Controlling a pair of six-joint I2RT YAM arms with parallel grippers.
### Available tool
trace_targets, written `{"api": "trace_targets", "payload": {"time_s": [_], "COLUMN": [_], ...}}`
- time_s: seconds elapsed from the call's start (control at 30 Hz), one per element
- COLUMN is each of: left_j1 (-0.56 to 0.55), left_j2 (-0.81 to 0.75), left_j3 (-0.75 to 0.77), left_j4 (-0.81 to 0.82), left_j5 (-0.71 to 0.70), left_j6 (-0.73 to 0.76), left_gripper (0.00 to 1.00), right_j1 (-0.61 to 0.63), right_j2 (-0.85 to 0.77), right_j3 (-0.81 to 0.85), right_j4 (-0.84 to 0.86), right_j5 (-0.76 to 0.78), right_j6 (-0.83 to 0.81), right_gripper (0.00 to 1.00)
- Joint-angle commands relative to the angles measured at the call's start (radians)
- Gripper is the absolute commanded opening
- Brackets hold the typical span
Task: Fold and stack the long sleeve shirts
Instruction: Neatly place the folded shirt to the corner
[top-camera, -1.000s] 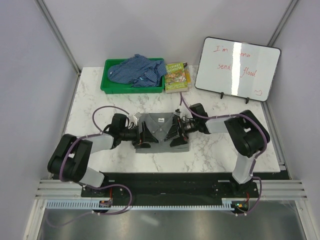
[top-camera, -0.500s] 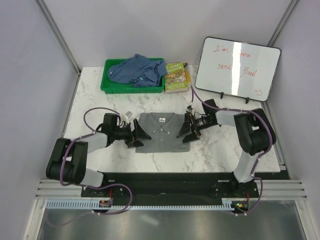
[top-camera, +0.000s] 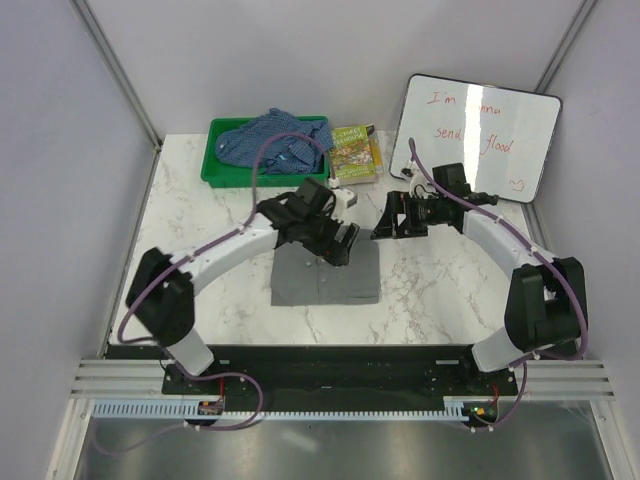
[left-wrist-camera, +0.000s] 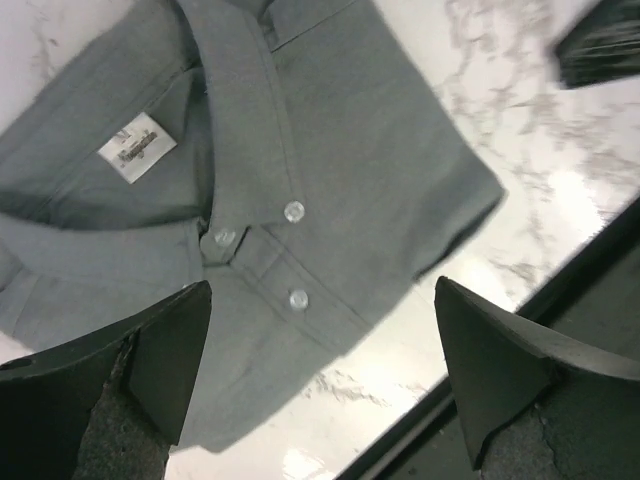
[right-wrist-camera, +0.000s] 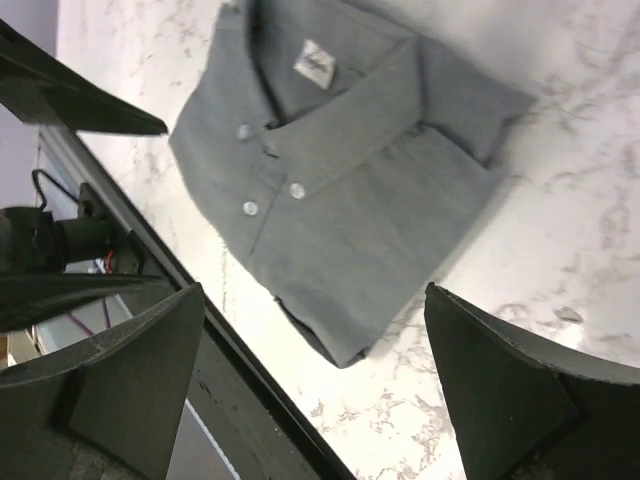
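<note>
My left hand (top-camera: 338, 243) and right hand (top-camera: 392, 215) are spread, empty. If I pull the blue shirt (top-camera: 275, 140) carelessly, it may disturb the folded grey shirt (top-camera: 325, 285).

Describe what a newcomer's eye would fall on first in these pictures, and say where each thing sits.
A neatly folded grey shirt lies in the middle of the marble table, the left claw open above it, the right claw open just beside it. At the far left, a crumpled blue checked shirt fills a green bin; a whiteboard with red writing stands far right.
</note>
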Motion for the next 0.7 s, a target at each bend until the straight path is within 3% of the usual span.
{"api": "trace_targets", "payload": {"time_s": [0.0,0.17,0.27,0.47,0.5,0.67], "left_j1": [-0.092,-0.083,0.007,0.315,0.399,0.611], "left_j2": [0.234,0.412,0.461,0.379,0.362,0.392], "left_j3": [0.135,0.177,0.11,-0.093,-0.113,-0.121], "left_j4": [-0.178,-0.204,-0.215,-0.208,-0.191,-0.258], "left_j5": [-0.215,-0.258,-0.22,-0.115,-0.116,-0.12], "left_j6": [0.045,0.074,0.134,0.321,0.391,0.721], "left_gripper": [1.0,0.99,0.99,0.99,0.99,0.99], "right_j1": [-0.045,-0.071,-0.083,-0.101,-0.103,-0.117], "right_j2": [0.012,0.0,-0.002,0.012,0.015,0.017], "right_j3": [0.046,0.059,0.068,0.065,0.07,0.09], "right_j4": [-0.048,-0.055,-0.071,-0.083,-0.087,-0.097], "right_j5": [0.042,0.036,0.035,0.002,0.001,-0.002], "right_j6": [-0.02,-0.027,-0.046,-0.061,-0.066,-0.089], "right_gripper": [0.98,0.98,0.98,0.98,0.98,0.98]}}
